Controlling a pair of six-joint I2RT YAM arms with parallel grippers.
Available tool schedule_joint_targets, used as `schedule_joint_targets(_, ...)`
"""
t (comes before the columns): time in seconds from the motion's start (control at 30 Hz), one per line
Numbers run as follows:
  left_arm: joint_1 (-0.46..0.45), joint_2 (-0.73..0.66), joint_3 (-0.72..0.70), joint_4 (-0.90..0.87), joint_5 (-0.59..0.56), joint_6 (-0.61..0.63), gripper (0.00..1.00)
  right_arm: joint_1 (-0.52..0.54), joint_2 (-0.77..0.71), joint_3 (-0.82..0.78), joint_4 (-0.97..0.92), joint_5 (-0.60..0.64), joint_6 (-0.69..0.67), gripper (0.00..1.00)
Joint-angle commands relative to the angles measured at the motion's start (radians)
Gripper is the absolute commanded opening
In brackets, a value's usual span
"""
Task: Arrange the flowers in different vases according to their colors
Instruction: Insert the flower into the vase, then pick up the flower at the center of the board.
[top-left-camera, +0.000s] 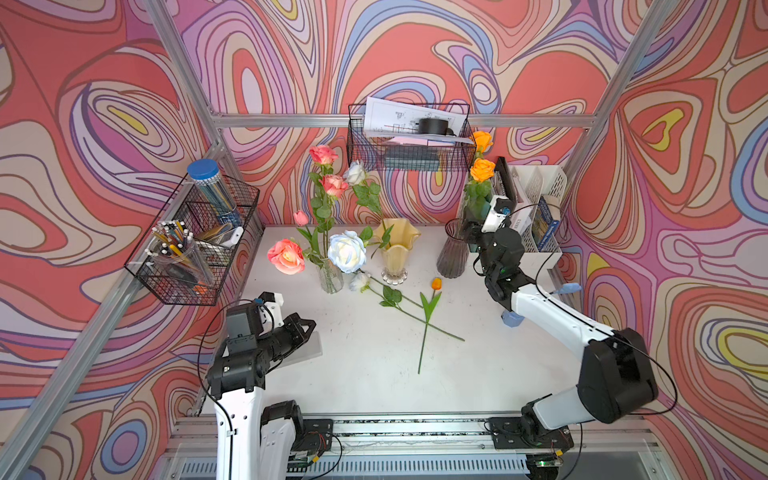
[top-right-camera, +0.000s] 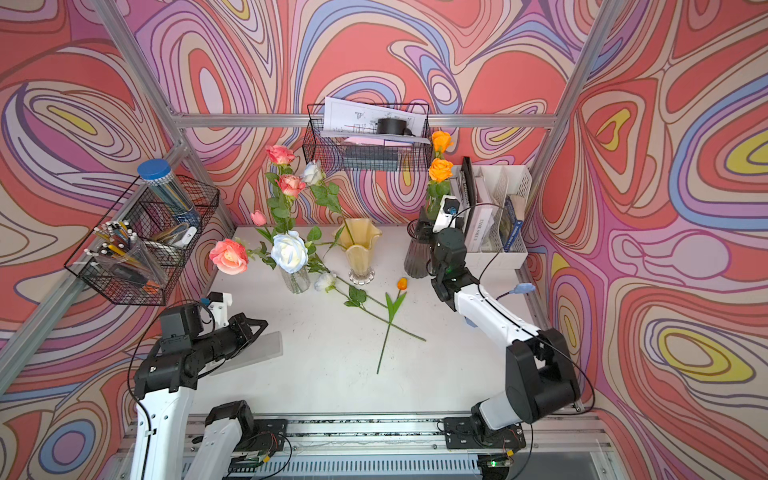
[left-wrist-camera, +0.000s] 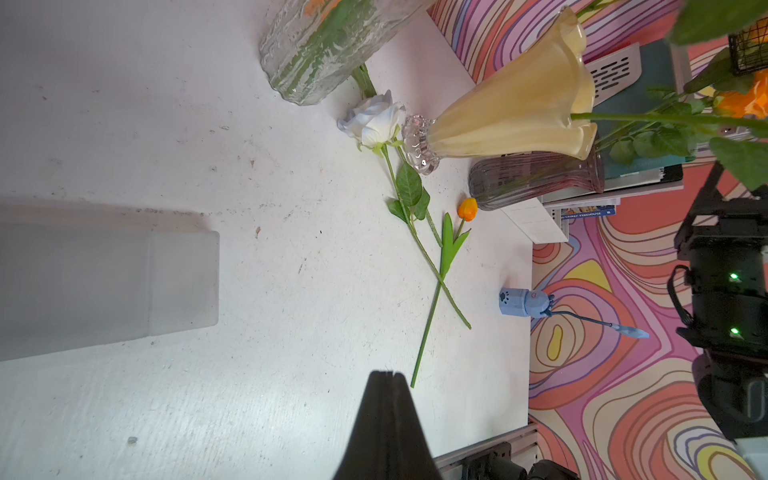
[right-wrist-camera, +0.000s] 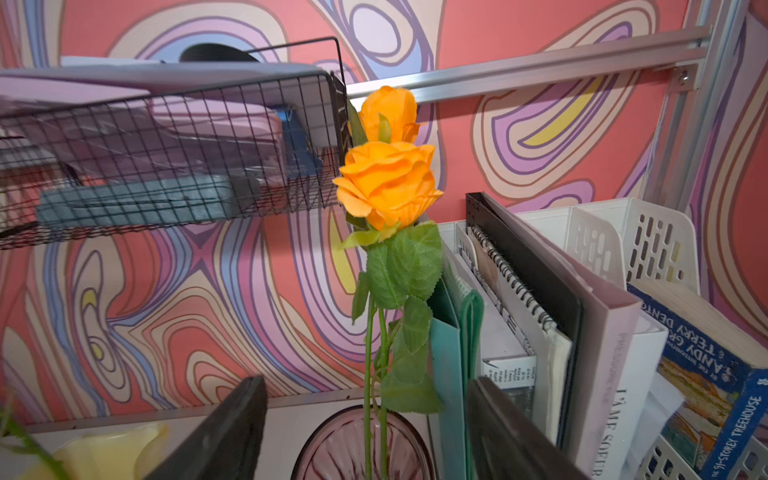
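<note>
Right gripper (right-wrist-camera: 368, 384) gapes wide either side of the orange roses (right-wrist-camera: 386, 183) standing in the purple vase (right-wrist-camera: 332, 449) — left gripper (left-wrist-camera: 386, 374) pinched closed, empty, above the table (left-wrist-camera: 291, 166).

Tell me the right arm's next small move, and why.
Probably back the right gripper straight away from the purple vase: its jaws stand open either side of the stems of the orange roses, which already sit in that vase. The loose orange tulip would come after.

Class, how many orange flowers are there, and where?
3. An upper orange rose and a lower orange rose stand in the purple vase; an orange tulip lies on the table. None seems hidden.
</note>
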Motion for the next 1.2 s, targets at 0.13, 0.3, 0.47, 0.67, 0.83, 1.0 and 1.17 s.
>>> schedule_joint_targets(0.13,-0.114,0.022,-0.026,0.002,-0.049,-0.045,0.0,0.032,-0.191,-0.032,-0.646,-0.348,0.157,0.72)
schedule_joint_targets(0.3,-0.137,0.013,-0.042,0.002,-0.062,-0.064,0.0,0.23,-0.159,-0.11,-0.82,-0.341,0.179,0.69)
schedule_joint_targets(0.47,-0.142,0.013,-0.047,0.014,-0.066,-0.063,0.0,0.372,-0.055,-0.127,-0.802,-0.314,0.183,0.68)
schedule_joint_targets(0.67,-0.143,0.019,-0.051,0.022,-0.054,-0.06,0.0,0.415,0.12,-0.002,-0.87,-0.299,0.082,0.68)
schedule_joint_targets(0.83,-0.143,0.014,-0.052,0.022,-0.056,-0.061,0.0,0.441,0.262,0.095,-0.941,-0.254,0.006,0.68)
schedule_joint_targets(1.0,-0.142,0.02,-0.051,0.026,-0.05,-0.058,0.0,0.441,0.336,0.174,-0.959,-0.225,-0.041,0.65)
schedule_joint_targets(1.17,-0.142,0.023,-0.052,0.028,-0.048,-0.057,0.0,0.441,0.444,0.243,-0.977,-0.191,-0.086,0.63)
